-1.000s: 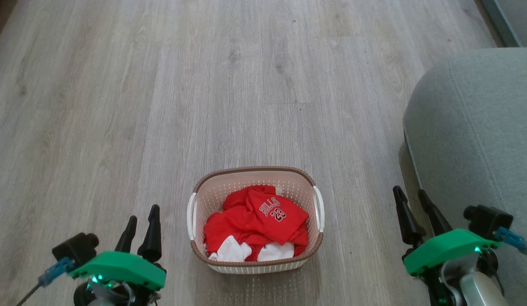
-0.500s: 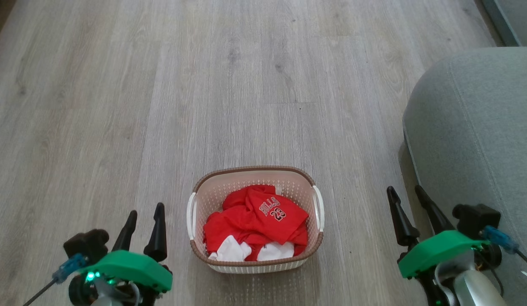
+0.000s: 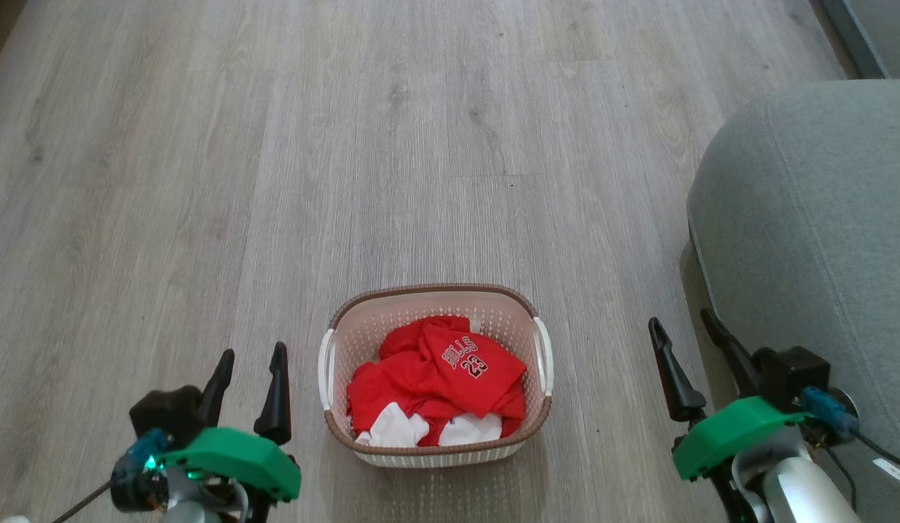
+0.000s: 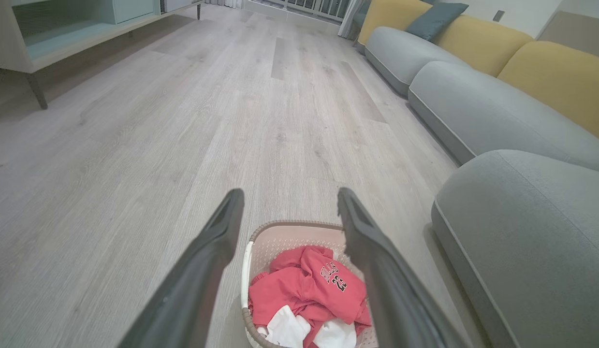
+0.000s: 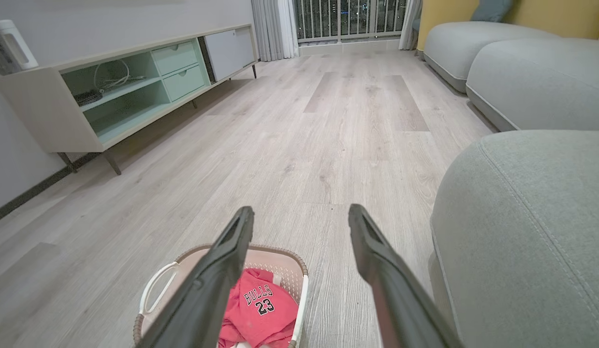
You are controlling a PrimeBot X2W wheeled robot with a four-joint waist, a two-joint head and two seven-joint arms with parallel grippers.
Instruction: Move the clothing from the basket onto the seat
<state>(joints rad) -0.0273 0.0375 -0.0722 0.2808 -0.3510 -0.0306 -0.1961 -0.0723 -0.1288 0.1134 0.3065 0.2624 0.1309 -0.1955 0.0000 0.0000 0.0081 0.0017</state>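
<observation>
The cream basket (image 3: 333, 341) with a brown rim stands on the wood floor, low in the middle of the head view. Red clothing (image 3: 435, 381) with white trim, its top piece printed "BULLS 23", lies crumpled inside it. The grey seat (image 3: 813, 218) fills the right side. My left gripper (image 3: 252, 354) hangs open to the left of the basket, holding nothing. My right gripper (image 3: 680, 319) is open between the basket and the seat. The left wrist view has the basket (image 4: 280, 234) and clothing (image 4: 309, 287) between its fingers; the right wrist view has the clothing (image 5: 258, 309) low left.
A long sofa with grey seats and yellow backs (image 4: 473, 43) runs along the right. A pale low cabinet (image 5: 110, 92) with open shelves stands along the left wall. Wide bare wood floor (image 3: 348, 145) lies beyond the basket.
Both grippers have drifted inward toward the basket and slightly forward, and their fingers have stayed wide open. The basket and clothing have not moved.
</observation>
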